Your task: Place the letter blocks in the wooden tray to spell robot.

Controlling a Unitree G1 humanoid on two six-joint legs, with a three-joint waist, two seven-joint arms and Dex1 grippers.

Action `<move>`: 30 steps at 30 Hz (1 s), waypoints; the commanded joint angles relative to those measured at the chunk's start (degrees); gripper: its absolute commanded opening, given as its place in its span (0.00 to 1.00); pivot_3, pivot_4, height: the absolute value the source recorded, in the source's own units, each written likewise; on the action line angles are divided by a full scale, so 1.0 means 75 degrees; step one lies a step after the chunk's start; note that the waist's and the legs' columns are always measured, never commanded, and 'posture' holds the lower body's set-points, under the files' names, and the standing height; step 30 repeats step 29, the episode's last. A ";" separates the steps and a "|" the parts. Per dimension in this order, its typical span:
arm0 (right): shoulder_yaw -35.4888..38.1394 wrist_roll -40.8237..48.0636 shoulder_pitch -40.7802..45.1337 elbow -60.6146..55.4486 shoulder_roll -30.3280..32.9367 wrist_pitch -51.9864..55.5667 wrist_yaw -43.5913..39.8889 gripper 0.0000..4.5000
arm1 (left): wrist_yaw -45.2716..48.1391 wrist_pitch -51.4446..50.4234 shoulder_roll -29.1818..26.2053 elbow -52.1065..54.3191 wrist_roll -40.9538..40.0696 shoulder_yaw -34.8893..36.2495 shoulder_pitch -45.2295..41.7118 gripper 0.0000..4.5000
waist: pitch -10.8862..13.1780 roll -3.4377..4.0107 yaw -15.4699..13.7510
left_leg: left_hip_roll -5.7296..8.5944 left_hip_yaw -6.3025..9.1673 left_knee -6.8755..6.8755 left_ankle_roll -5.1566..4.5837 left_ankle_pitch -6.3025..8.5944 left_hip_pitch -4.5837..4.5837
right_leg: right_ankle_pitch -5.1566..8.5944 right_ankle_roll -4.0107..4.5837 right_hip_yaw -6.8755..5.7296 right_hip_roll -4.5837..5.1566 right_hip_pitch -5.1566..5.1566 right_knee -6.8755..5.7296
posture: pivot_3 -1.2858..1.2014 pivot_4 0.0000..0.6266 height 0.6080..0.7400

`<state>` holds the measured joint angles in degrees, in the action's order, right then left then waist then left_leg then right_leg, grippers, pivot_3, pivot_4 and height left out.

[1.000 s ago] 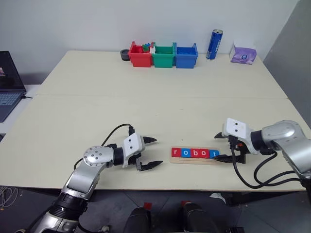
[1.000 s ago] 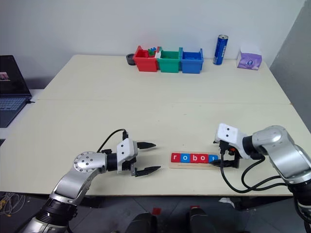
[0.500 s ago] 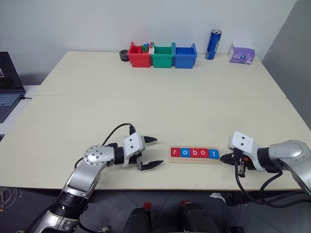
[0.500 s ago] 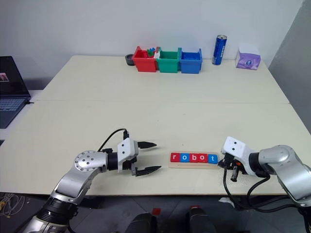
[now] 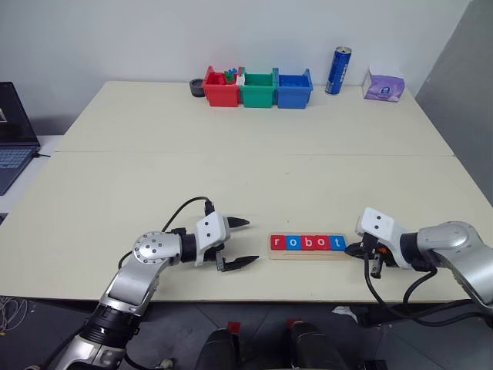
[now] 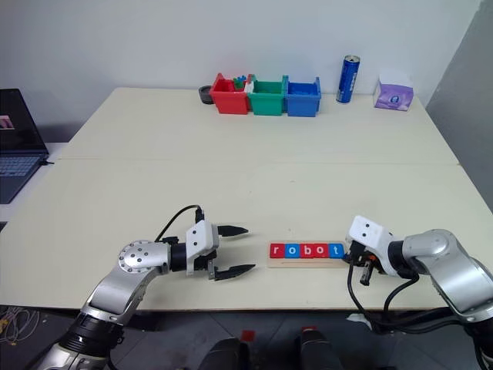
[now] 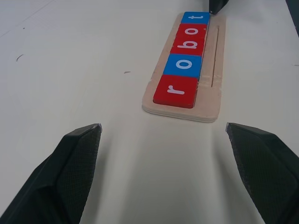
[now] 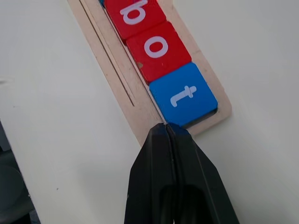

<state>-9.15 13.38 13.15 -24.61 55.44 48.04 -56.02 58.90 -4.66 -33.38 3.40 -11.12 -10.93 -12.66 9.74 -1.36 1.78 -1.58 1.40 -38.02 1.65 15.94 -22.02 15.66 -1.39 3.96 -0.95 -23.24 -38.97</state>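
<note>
t block (image 8: 184,94) | in wooden tray (image 8: 122,88) | touching closed right fingers (image 8: 156,154)

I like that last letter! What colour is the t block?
Blue, with a white t: the small square tile, best seen in the right wrist view.

I am reading five letter blocks (image 7: 184,66) sitting in a row on the wooden tray (image 7: 216,70), their white lowercase letters spelling r, o, b, o, t.

Bright, even light throughout, soft faint shadows, no glare, and sharp focus.
</note>
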 commanded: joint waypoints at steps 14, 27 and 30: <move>0.2219 0.1592 -0.0918 -0.1068 -0.0063 -0.0851 -0.0403 0.58 | -0.0019 -0.1228 -0.0497 0.0961 -0.0611 0.0546 0.0067 1.00 | 0.0003 -0.0004 -0.0010 | -0.0002 0.0002 0.0004 0.0000 0.0000 -0.0004 | 0.0000 0.0000 -0.0008 -0.0001 0.0001 0.0000 | 0.52 0.24 1.00; 0.2583 0.2020 -0.1237 -0.1041 0.0208 -0.1397 -0.0754 0.99 | 0.1254 -0.1066 -0.0559 0.0894 -0.1367 0.0529 -0.0274 1.00 | 0.0006 -0.0010 -0.0007 | -0.0001 -0.0009 -0.0002 0.0000 0.0000 -0.0001 | 0.0000 -0.0001 -0.0005 -0.0002 0.0004 0.0000 | 0.52 0.24 1.00; 0.2580 0.1948 -0.1355 -0.1010 0.0272 -0.1501 -0.0776 0.99 | 0.1351 -0.1092 -0.0567 0.0911 -0.1457 0.0509 -0.0275 1.00 | 0.0006 -0.0010 -0.0008 | -0.0001 -0.0009 -0.0002 0.0000 0.0000 -0.0002 | 0.0000 -0.0001 -0.0006 -0.0002 0.0004 0.0000 | 0.52 0.24 1.00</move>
